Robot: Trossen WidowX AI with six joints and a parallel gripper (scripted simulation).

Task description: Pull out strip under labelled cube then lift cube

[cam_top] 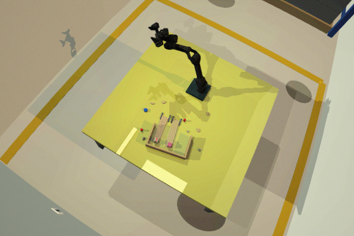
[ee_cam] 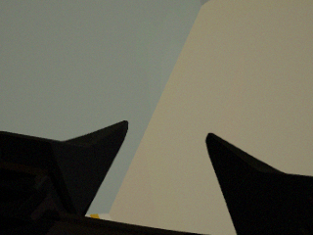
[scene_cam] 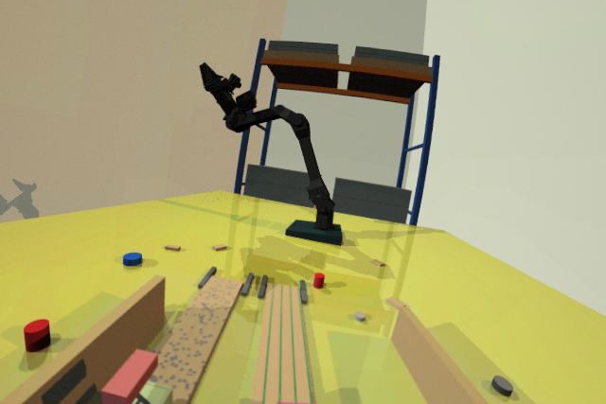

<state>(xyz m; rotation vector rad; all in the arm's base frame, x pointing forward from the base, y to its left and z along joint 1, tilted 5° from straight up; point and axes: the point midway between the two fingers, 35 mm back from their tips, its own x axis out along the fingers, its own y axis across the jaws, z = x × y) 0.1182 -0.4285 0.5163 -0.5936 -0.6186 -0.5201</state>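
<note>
A speckled wooden strip (cam_top: 162,126) (scene_cam: 191,328) and a green-striped wooden strip (cam_top: 172,131) (scene_cam: 275,341) lie side by side, partly inside a three-sided wooden frame (cam_top: 167,151) (scene_cam: 430,362). A pale cube (cam_top: 156,140) (scene_cam: 159,391) with dark marks on its side is at the speckled strip's inner end. A red block (scene_cam: 129,375) appears on top of it. A pink cube (cam_top: 170,144) sits on the striped strip's inner end, mostly cut off in the exterior view. My gripper (cam_top: 150,32) (scene_cam: 202,64) (ee_cam: 167,130) is open and empty, raised high and far from the strips.
Short dark bars (cam_top: 162,115) (scene_cam: 207,277) flank the strips' outer ends. Red cylinders (cam_top: 184,120) (scene_cam: 319,280) (scene_cam: 37,336), a blue disc (cam_top: 145,110) (scene_cam: 133,259), a grey disc (cam_top: 187,131) (scene_cam: 359,316) and a dark disc (cam_top: 199,149) (scene_cam: 502,385) lie around the frame.
</note>
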